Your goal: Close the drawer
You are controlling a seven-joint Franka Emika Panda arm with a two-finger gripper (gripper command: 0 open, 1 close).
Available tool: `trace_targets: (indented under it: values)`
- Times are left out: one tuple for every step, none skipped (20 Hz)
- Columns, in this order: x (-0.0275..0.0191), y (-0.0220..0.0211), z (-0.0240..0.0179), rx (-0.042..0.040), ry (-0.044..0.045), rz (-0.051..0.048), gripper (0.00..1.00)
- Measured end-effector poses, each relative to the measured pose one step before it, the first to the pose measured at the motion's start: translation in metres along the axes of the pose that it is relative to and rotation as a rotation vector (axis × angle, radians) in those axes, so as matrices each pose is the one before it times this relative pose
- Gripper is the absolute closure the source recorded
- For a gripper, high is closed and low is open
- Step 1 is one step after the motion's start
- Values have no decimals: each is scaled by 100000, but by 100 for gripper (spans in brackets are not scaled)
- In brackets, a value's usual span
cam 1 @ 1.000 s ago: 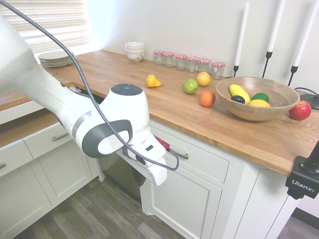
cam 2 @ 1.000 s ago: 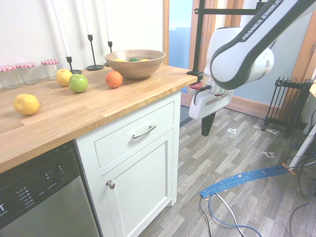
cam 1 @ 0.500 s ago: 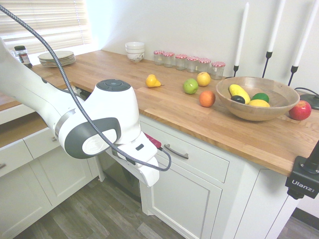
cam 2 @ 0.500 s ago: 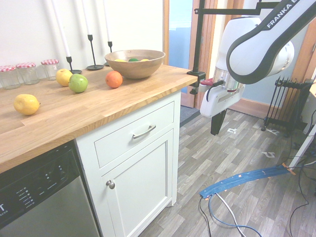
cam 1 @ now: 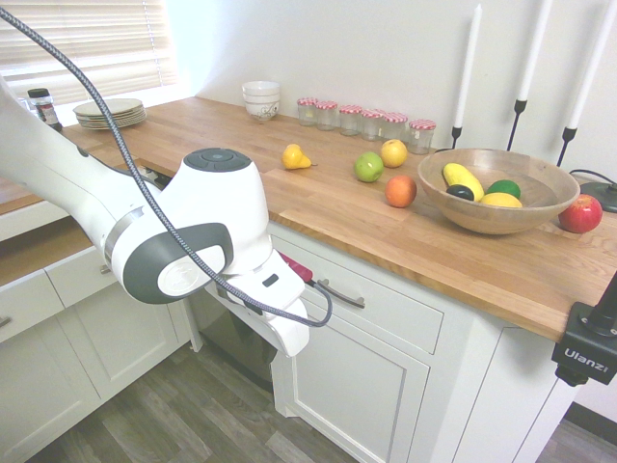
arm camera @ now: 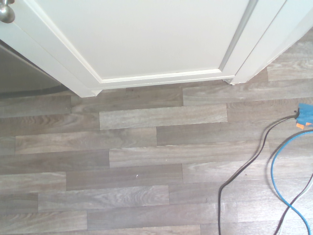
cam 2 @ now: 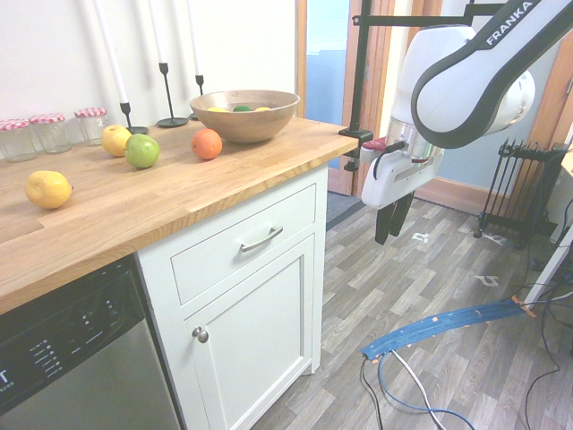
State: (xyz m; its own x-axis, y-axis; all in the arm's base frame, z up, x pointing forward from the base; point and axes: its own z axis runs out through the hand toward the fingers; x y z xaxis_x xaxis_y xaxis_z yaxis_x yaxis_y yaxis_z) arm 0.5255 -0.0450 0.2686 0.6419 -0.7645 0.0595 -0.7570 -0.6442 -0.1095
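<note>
I've got the drawer (cam 2: 242, 242) in the second exterior view, sitting under the edge of the counter (cam 2: 179, 193), and its white front looks flush with the cabinet face. No plywood box showing, no gap I can make out. My read is that it's already shut, or as good as. Its slim bar handle (cam 2: 261, 239) runs level along the front, so the drawer's long axis lies sideways along the cabinet, and any closing push would go straight in toward the counter.

Below it is the tall cabinet door (cam 2: 255, 345) with its round knob (cam 2: 200, 334); the wrist view looks down on the foot of that door and the plank floor (arm camera: 146, 166).

Now the gripper (cam 2: 391, 218): it points straight down over the floor, well apart from the drawer front, out in front of the cabinet door. The drawer lies off to its side, toward the cabinet, at roughly the same height. The two dark fingers (cam 2: 383, 221) stand partly spread with a narrow gap between them and nothing held.

If anything's left, I'd judge it's only backing the arm clear.
</note>
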Motion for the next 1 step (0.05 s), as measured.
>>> trace_targets:
  values:
    - [-15, -8, -6, 17, 0, -10, 0]
